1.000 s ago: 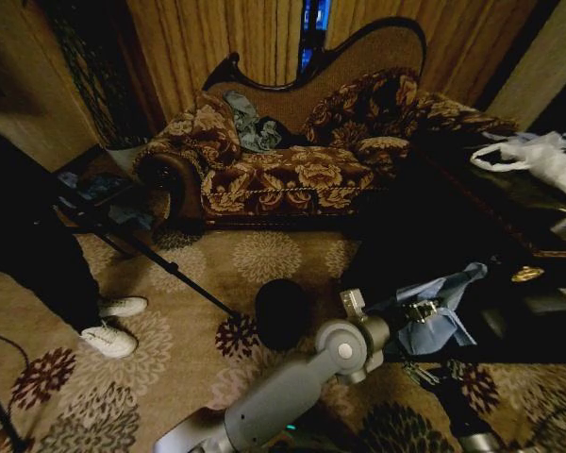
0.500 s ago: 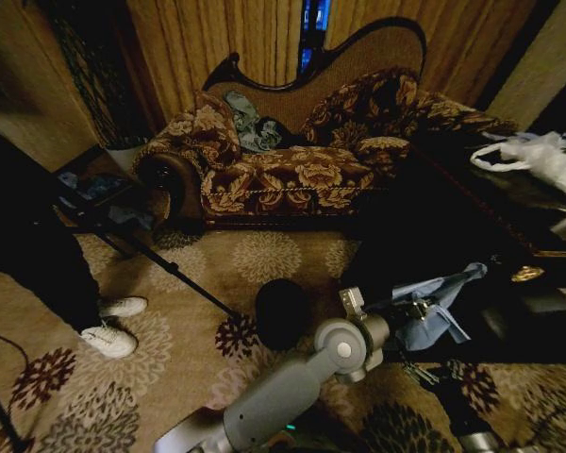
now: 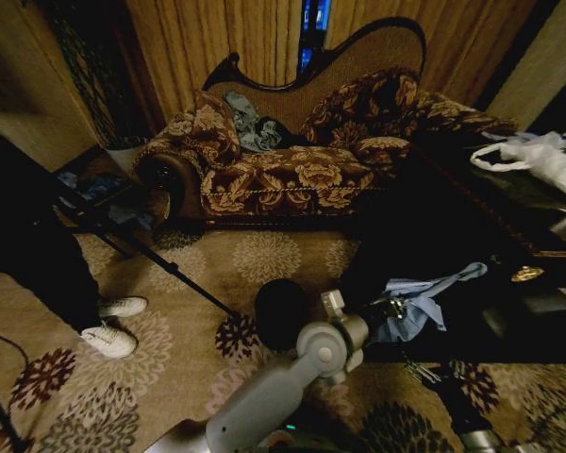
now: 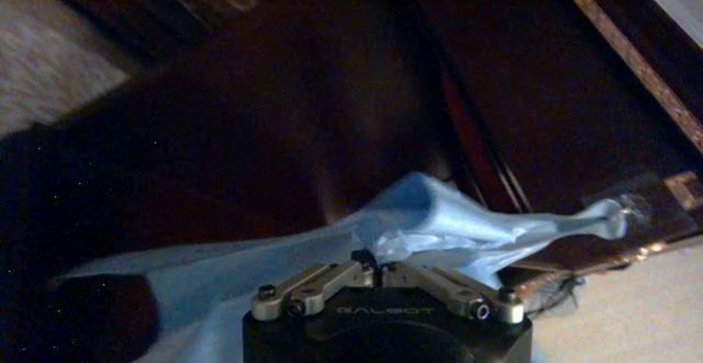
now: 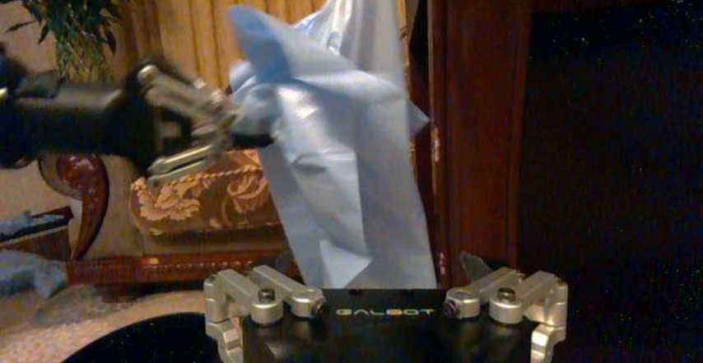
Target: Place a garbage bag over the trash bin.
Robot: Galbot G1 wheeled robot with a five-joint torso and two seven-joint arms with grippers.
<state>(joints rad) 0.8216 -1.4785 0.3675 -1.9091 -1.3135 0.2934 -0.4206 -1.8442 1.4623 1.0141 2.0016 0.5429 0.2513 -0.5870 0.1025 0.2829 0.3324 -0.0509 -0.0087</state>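
The garbage bag is a pale blue, wrinkly film, held above the floor in front of the dark table. My left gripper is shut on its upper part, fingers pinched together. In the right wrist view the bag hangs down from the left gripper to between the spread fingers of my right gripper, which is open. The trash bin, small, round and black, stands on the carpet left of the bag, apart from it.
A dark wooden table fills the right, with a white plastic bag on it. A patterned sofa stands behind, carrying a grey-blue cloth. A person's white shoes and a tripod leg are at left.
My left arm has drawn back to the left with the garbage bag in its grip, and the bag is now pulled out into a longer, thinner strip.
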